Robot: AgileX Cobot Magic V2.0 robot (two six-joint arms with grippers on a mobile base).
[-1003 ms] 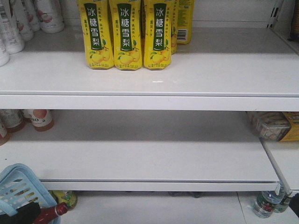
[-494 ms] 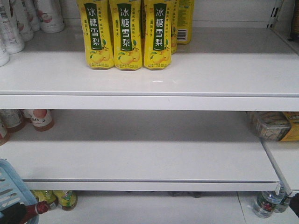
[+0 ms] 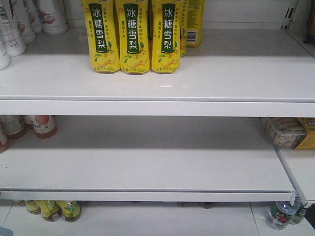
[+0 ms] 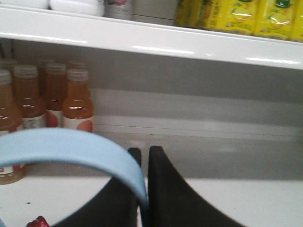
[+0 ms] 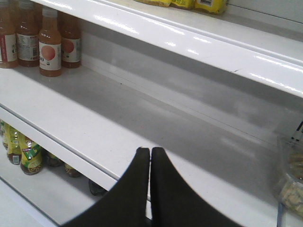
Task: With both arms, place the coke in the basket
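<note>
In the left wrist view my left gripper [image 4: 146, 150] is shut on the basket's light blue swing handle [image 4: 71, 144], which arcs off to the left from between the jaws. At that view's bottom edge a small red piece [image 4: 38, 221] shows, seemingly the coke's top; the bottle's body is out of view. Only a sliver of the basket [image 3: 3, 231] shows in the front view's bottom-left corner. My right gripper [image 5: 150, 150] is shut on nothing, above the front edge of the white middle shelf [image 5: 71, 137]. Only the right gripper shows in the front view.
Yellow pear-drink cartons [image 3: 130, 37] stand on the upper shelf [image 3: 157, 108]. Orange juice bottles [image 4: 75, 99] sit at the left of the middle shelf. Green-yellow bottles [image 3: 59, 210] and a water bottle [image 3: 280, 214] are on the lowest level. A packaged box [image 3: 285, 132] lies at right.
The blue basket, the red-topped bottle in it and the black gripper have slid left and down, almost fully out of the front view. More bottles on the lowest shelf now show.
</note>
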